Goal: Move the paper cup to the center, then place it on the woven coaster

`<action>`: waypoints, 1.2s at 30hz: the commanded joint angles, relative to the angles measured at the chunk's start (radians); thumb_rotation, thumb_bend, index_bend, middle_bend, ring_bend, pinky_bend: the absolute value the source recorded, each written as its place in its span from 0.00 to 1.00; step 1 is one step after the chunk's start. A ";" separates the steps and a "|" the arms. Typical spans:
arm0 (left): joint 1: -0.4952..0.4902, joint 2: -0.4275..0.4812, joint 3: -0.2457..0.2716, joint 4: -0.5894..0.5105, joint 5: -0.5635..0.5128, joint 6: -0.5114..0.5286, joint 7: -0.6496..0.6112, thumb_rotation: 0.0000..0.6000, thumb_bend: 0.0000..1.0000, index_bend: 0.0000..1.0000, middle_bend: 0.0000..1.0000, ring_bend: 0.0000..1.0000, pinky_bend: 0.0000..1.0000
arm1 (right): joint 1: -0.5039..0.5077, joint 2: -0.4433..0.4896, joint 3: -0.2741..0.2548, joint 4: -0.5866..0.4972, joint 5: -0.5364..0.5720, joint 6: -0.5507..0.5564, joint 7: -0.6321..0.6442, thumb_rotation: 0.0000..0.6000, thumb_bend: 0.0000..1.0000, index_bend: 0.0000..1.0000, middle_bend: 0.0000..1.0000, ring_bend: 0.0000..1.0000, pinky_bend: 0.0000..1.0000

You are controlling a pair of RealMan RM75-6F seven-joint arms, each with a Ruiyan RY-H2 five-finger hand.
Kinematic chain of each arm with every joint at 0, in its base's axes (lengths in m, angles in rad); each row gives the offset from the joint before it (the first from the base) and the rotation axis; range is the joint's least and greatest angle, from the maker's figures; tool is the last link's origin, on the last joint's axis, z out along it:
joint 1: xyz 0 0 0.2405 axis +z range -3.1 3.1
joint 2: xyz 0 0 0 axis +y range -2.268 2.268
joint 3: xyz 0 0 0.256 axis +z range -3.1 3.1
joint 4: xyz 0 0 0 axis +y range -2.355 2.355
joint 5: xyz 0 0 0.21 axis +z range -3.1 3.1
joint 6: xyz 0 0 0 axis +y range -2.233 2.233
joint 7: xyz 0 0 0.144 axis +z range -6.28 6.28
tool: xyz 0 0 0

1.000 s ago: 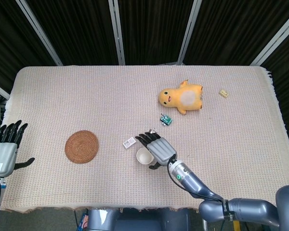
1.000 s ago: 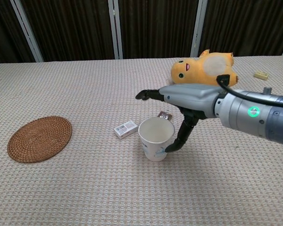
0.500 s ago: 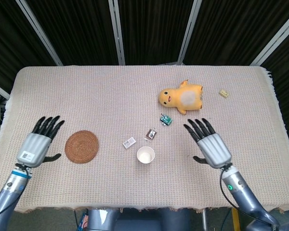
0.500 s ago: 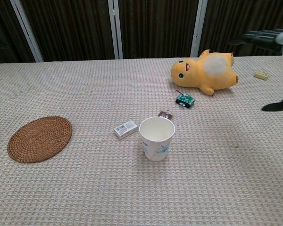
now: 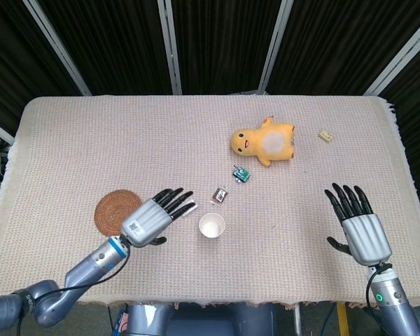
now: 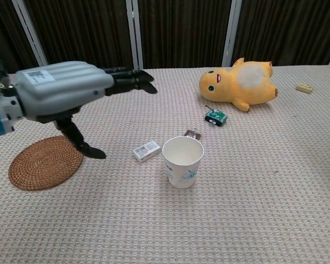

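The white paper cup [image 5: 211, 226] [image 6: 182, 161] stands upright near the middle of the table, with nothing touching it. The round woven coaster [image 5: 114, 211] [image 6: 44, 163] lies flat to its left. My left hand [image 5: 152, 218] [image 6: 66, 95] hovers between coaster and cup, fingers stretched out toward the cup and thumb hanging down, holding nothing. My right hand [image 5: 357, 227] is far off at the table's right front, fingers spread and empty; the chest view does not show it.
A small white box [image 6: 147, 150] lies just left of the cup, partly under my left fingers in the head view. A small dark packet [image 5: 220, 194], a green toy car [image 5: 241, 173], a yellow plush [image 5: 264, 142] and a tan block [image 5: 325, 136] sit behind.
My right hand let go of the cup and drew back to the right front. My left hand came in from the left edge, past the coaster, toward the cup. The cup stayed put.
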 commanded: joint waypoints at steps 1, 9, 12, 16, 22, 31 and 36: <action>-0.086 -0.110 -0.028 0.034 -0.082 -0.083 0.151 1.00 0.00 0.11 0.02 0.02 0.16 | -0.006 0.003 0.009 -0.007 0.010 -0.008 -0.007 1.00 0.00 0.00 0.00 0.00 0.00; -0.166 -0.272 -0.047 0.169 -0.191 -0.108 0.267 1.00 0.00 0.12 0.03 0.06 0.22 | -0.017 0.018 0.037 -0.005 0.035 -0.021 0.024 1.00 0.00 0.00 0.00 0.00 0.00; -0.192 -0.313 -0.052 0.219 -0.217 -0.111 0.279 1.00 0.00 0.14 0.05 0.09 0.25 | -0.022 0.023 0.050 -0.002 0.046 -0.022 0.038 1.00 0.00 0.00 0.00 0.00 0.00; -0.220 -0.349 -0.057 0.262 -0.240 -0.114 0.278 1.00 0.00 0.23 0.16 0.18 0.35 | -0.026 0.026 0.063 0.000 0.052 -0.023 0.046 1.00 0.00 0.00 0.00 0.00 0.00; -0.247 -0.377 -0.067 0.298 -0.244 -0.104 0.267 1.00 0.00 0.41 0.40 0.36 0.48 | -0.030 0.025 0.075 0.006 0.060 -0.027 0.049 1.00 0.00 0.00 0.00 0.00 0.00; -0.262 -0.353 -0.071 0.270 -0.266 -0.059 0.281 1.00 0.00 0.43 0.42 0.38 0.49 | -0.035 0.021 0.087 0.011 0.056 -0.037 0.048 1.00 0.00 0.00 0.00 0.00 0.00; -0.248 -0.265 -0.095 0.186 -0.268 -0.001 0.294 1.00 0.00 0.43 0.41 0.37 0.49 | -0.039 0.020 0.088 0.008 0.047 -0.038 0.043 1.00 0.00 0.00 0.00 0.00 0.00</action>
